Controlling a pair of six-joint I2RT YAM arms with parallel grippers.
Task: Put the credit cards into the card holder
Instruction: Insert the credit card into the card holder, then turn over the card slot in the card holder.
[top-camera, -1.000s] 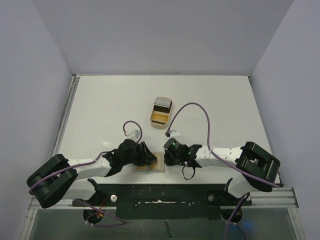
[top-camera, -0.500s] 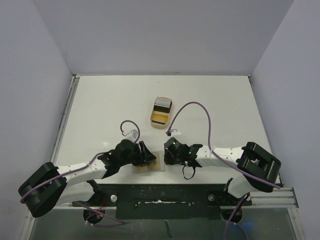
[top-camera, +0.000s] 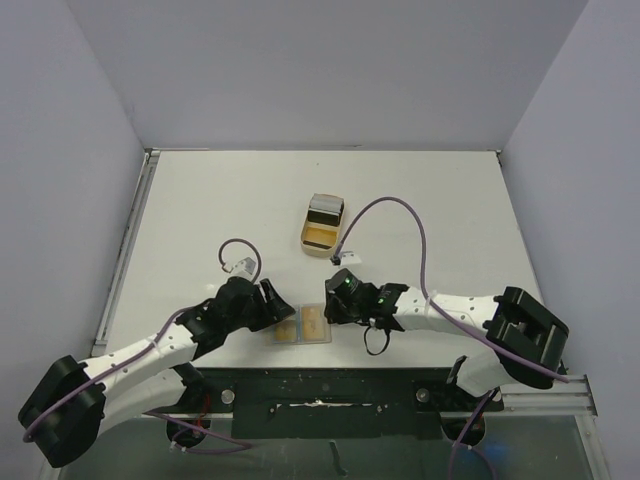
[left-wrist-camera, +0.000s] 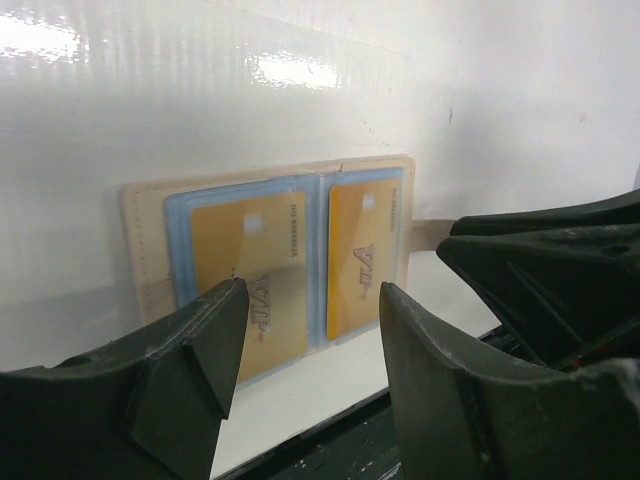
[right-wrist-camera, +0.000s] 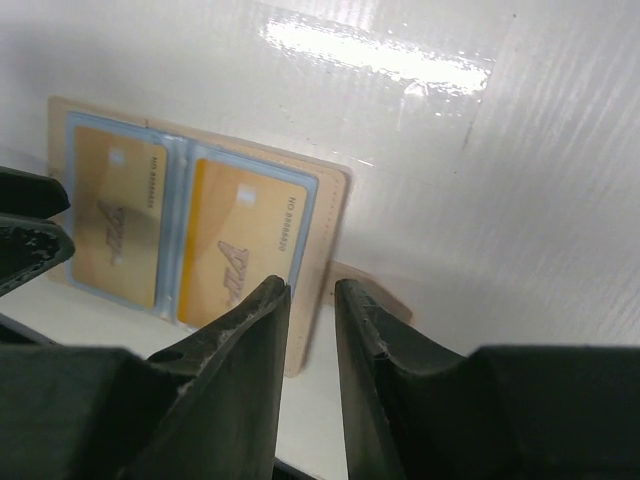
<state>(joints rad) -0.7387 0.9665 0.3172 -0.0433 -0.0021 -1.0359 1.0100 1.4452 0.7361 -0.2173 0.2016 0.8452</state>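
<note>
Evidently (two gold cards (left-wrist-camera: 248, 270) sit pocketed) the left end effector (left-wrist-camera: 310, 296) and right end effector (right-wrist-camera: 312, 290) hang released, empty, flanking the open card holder (top-camera: 302, 326).

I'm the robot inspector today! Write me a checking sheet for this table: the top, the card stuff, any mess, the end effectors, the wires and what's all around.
surface: white table, glossy, with glare in the wrist views.
job's things: card holder lies open and flat near the arm bases; gold cards sit one in each clear sleeve.
clutter: tan tray farther back, with a grey-white stack in its far end, probably more cards.
end effectors: left end effector half open and empty, at one side of the holder; right end effector slightly open and empty, at the other side.
cables: purple cables loop above both arms.
surroundings: plain grey walls on three sides.
</note>
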